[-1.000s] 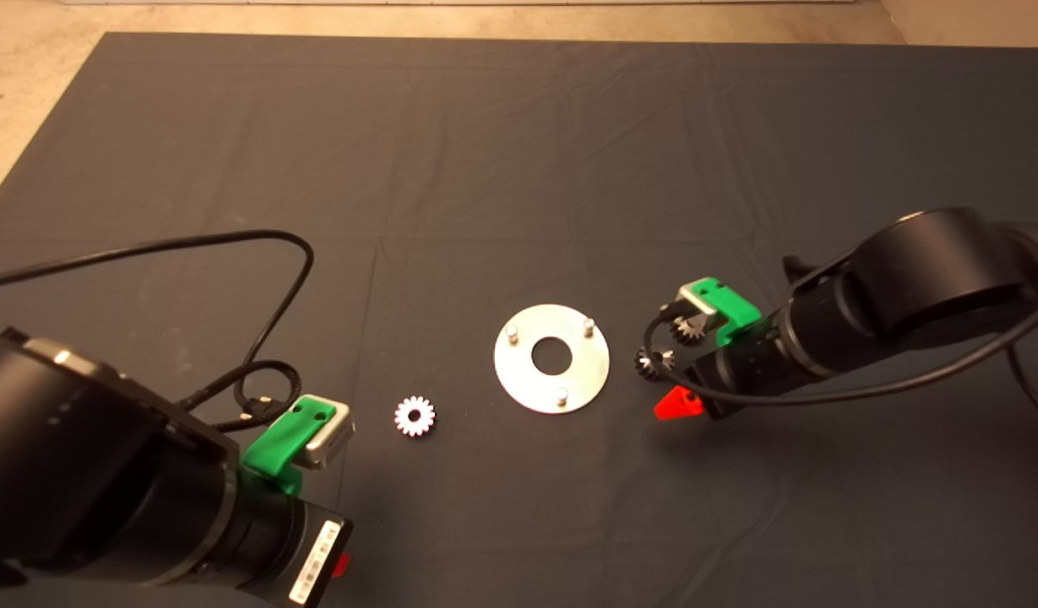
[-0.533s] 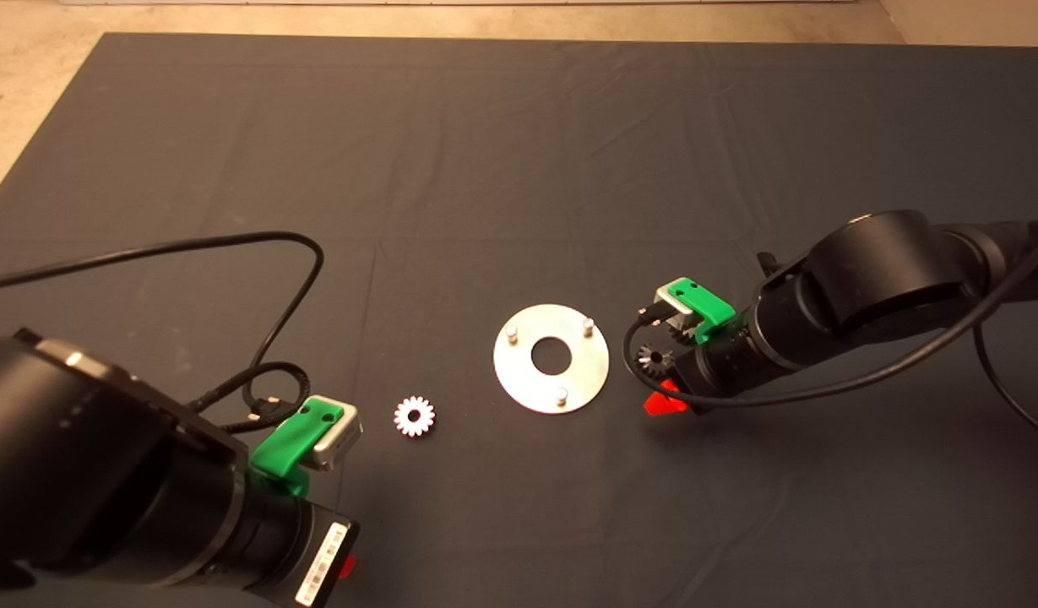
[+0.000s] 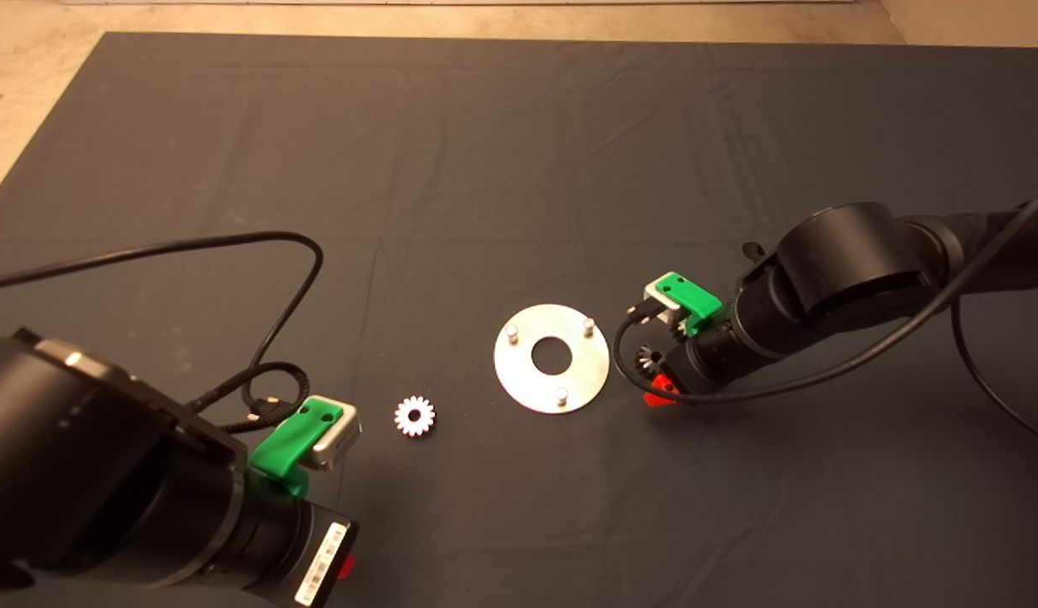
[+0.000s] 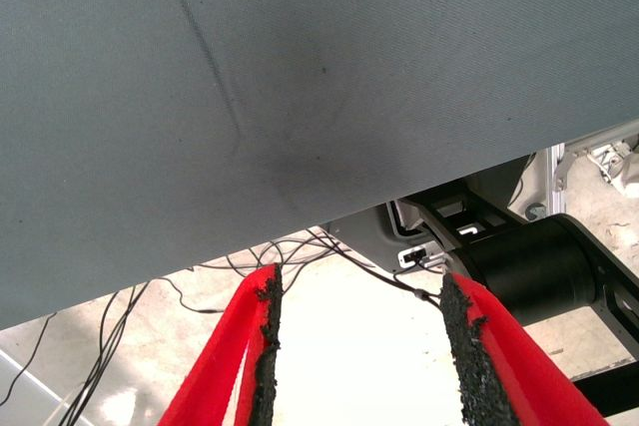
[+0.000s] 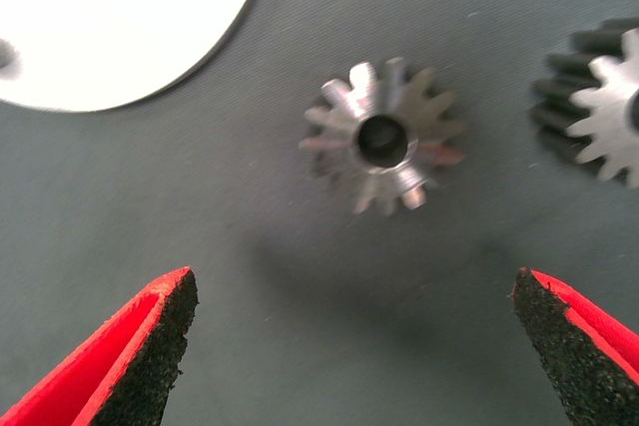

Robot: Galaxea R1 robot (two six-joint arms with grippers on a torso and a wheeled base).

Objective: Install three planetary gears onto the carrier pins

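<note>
The shiny carrier disc (image 3: 519,371) lies mid-mat, its three pins (image 3: 512,334) standing bare. One bright planetary gear (image 3: 415,415) rests to its left. Right of the disc, my right gripper (image 5: 354,346) hovers open above a second gear (image 5: 384,137) (image 3: 651,361), which lies on the mat below and just ahead of the spread fingers (image 5: 150,356). A third gear (image 5: 599,112) sits just beyond it, cut by the picture's edge. The disc's rim (image 5: 110,17) shows in the right wrist view. My left gripper (image 4: 354,346) is mostly shut and holds nothing at the lower left, near the mat's front edge.
A black cable (image 3: 257,253) loops over the mat above the left arm. Past the mat's edge the left wrist view shows floor cables (image 4: 120,316) and a black frame (image 4: 529,266). Bare floor (image 3: 29,84) borders the mat at the far left.
The right arm has slid left toward the disc and now covers more of the two gears there. The left arm and the bright gear stay put.
</note>
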